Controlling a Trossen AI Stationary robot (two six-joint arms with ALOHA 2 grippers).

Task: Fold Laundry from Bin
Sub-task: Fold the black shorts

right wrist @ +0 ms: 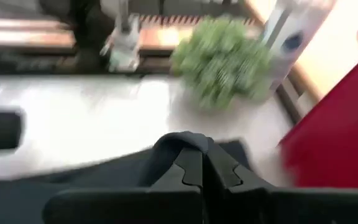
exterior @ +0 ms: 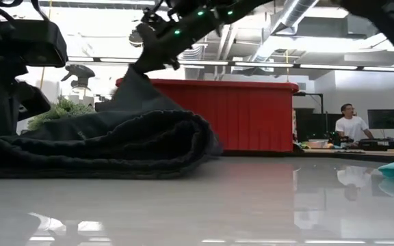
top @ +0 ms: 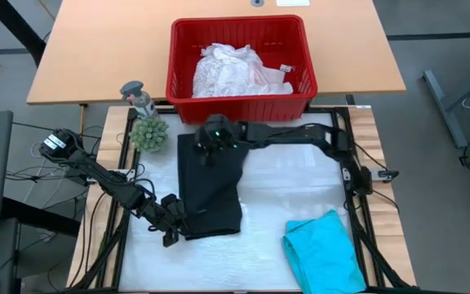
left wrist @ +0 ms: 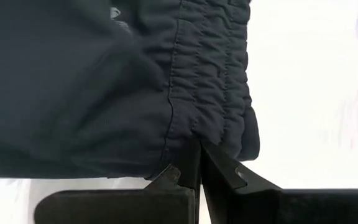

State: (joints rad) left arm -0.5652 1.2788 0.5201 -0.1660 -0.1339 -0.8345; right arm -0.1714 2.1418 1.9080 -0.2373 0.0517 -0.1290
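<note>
Black garment (top: pixel 210 188) lies folded lengthwise mid-surface, toward the left edge. Left gripper (top: pixel 172 231) clamped on its elastic waistband at the near end. Right gripper (top: pixel 213 139) pinches the far end, lifted well above the surface (top: pixel 268 204), close to the red bin (top: pixel 241 96). White lacy top (top: pixel 231 72) in bin. Teal garment (top: pixel 323 251) folded at near right corner.
</note>
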